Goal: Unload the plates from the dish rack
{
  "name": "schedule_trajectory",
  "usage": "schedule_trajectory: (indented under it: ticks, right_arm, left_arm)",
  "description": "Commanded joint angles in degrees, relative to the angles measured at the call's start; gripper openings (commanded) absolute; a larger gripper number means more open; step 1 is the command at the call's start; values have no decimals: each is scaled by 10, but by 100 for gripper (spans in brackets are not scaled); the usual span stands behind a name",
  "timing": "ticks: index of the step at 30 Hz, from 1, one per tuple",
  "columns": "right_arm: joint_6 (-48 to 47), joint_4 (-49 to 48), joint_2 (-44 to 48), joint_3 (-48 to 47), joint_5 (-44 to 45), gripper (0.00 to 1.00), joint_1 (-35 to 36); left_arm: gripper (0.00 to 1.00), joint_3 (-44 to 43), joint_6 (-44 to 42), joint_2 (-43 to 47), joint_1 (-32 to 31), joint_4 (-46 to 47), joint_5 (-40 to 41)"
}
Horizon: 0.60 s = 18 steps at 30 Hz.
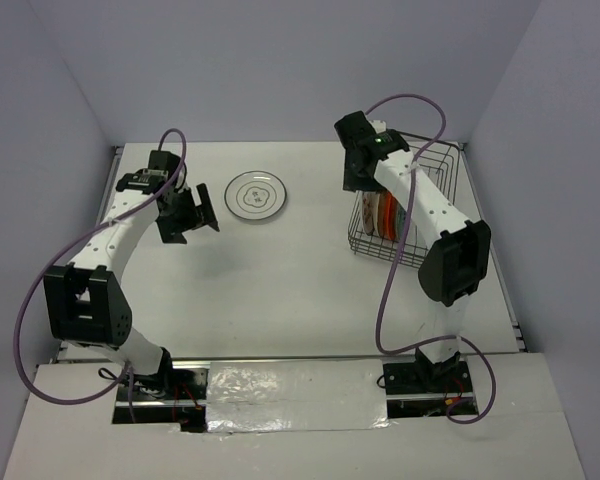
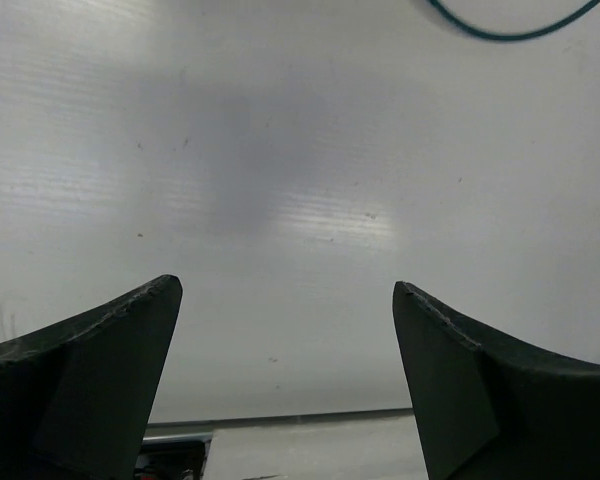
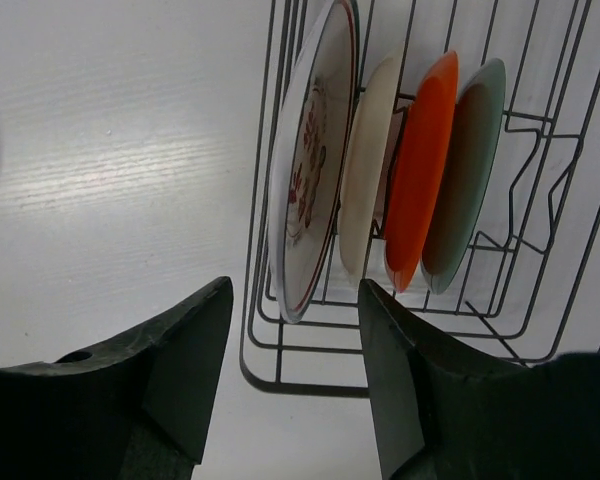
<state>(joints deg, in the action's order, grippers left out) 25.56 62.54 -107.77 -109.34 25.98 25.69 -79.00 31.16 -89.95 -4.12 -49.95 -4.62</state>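
Pincer on my right arm is spread to a middling gap with nothing between its fingers, hanging over the near end of the rack. From the wrist view, that gap lines up with the rim of the outermost plate, the white one with red marks. I judge it is placed that way so the fingers can come down either side of that rim. I cannot tell whether either one touches it.

That plate stands on edge between the upright wires. Close behind it stand a cream plate, an orange one and a greenish-grey one. The wires keep them upright and slightly apart. That leaves room for a finger on the open side of the first plate, while the gap behind it looks tight. Starting from the outside makes sense to me.

One plate with dark rings lies flat on the counter, well apart from the rack, so I read the job as one unloaded and four to go.

On my left arm, the pincer is spread wide and holds nothing. It sits above bare counter, near the ringed plate but not touching it. Parked there, I think it keeps clear of the right arm's path.

The risk I see is dragging the neighbouring plate or tipping the light rack.
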Motion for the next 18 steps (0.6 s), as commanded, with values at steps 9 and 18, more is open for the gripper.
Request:
schedule_trajectory:
  ticks: [9, 18]
  right_arm:
    - [-11, -71, -30, -2, -58, 28, -32]
    - [5, -74, -30, 16, -62, 21, -34]
  left_arm:
    - [100, 31, -40, 55, 0, -8, -30]
    - [100, 24, -46, 52, 0, -19, -30]
